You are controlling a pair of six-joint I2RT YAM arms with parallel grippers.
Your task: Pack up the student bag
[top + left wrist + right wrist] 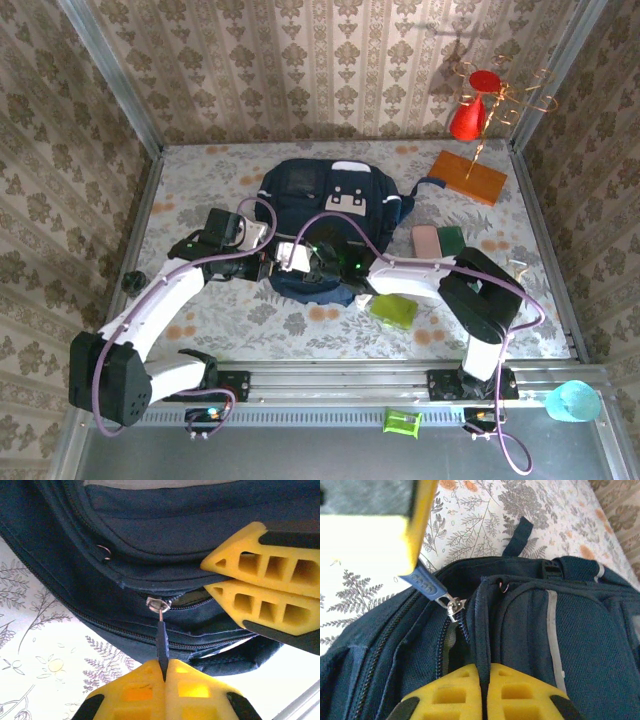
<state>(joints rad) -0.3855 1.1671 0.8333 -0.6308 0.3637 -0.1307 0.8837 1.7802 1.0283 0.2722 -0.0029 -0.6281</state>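
Found the student bag (325, 200) flat on the table (300, 325), packing barely begun. At its near edge, saw the left gripper (164, 669) clamped shut on the zipper pull (161, 639) and the right gripper (484, 672) pinched shut on bag fabric just beside it. Judged the zipper (451, 625) only slightly parted. Noted a lime packet (393, 310) and pink and green items (437, 240) just right of the bag, not yet packed.

The top camera looks steeply down from above and behind the arms, taking in the whole tabletop (250, 320) from far off. Each wrist camera sits very near the backpack (300, 190), looking along its own claw: left claw (163, 666), right claw (484, 672), from opposite sides. Both share the zipper pull (161, 642).
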